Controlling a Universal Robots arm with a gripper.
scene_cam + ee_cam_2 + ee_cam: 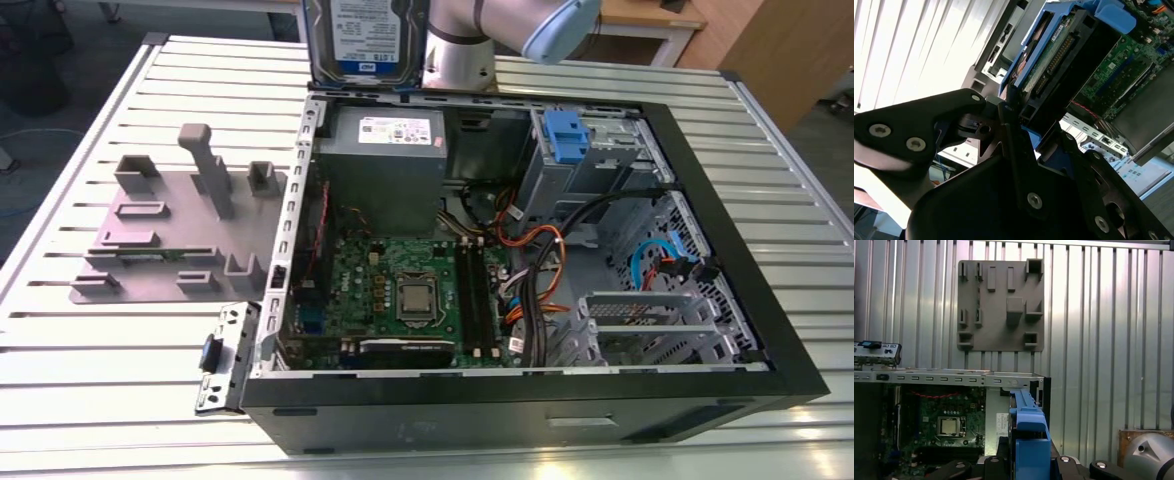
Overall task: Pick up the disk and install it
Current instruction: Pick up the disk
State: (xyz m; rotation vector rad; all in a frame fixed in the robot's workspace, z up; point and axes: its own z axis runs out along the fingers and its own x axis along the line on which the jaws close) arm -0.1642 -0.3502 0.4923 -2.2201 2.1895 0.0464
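The gripper (1026,122) is clamped on the disk (362,38), which hangs upright above the rim of the open computer case (534,420): pickup complete, drive not yet installed in the case.

Light is falling evenly on the slatted table (107,350) in the exterior view, the computer case (534,410) shading its inside. In the second wrist view the table is glaring white behind the dark gripper (1029,117) clamping the disk (1054,55).
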